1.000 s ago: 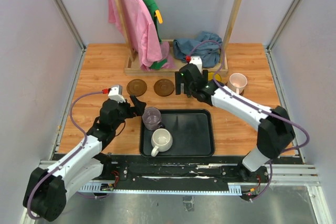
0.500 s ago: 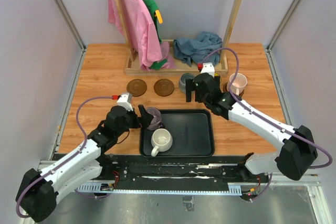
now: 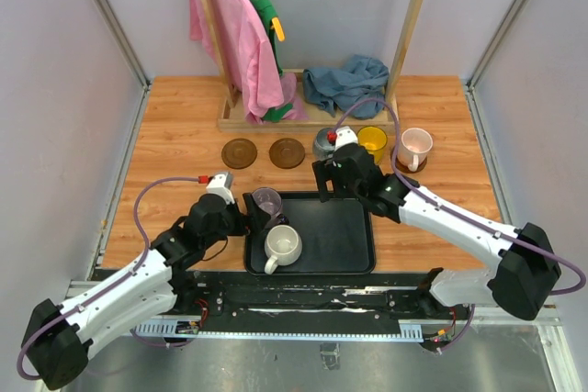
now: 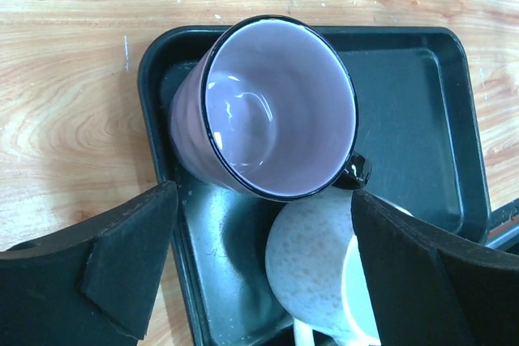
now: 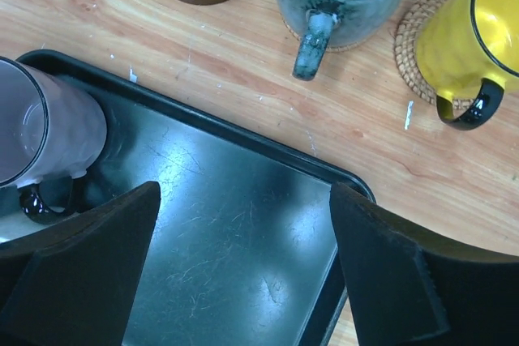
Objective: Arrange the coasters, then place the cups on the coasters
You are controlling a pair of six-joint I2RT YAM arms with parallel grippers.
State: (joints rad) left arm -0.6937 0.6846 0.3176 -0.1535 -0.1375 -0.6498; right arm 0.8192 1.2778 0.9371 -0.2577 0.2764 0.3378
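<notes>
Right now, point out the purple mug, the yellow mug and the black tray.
purple mug (image 4: 268,111), left wrist view, on the inside of its bowl.
yellow mug (image 5: 444,42), right wrist view, on its outer wall.
black tray (image 5: 235,232), right wrist view, on its bare floor.

Black tray (image 4: 422,119), purple mug (image 4: 268,111)

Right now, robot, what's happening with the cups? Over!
Left claw open, around purple mug, not gripping. Right claw open over tray. White mug close beside purple one.
</notes>
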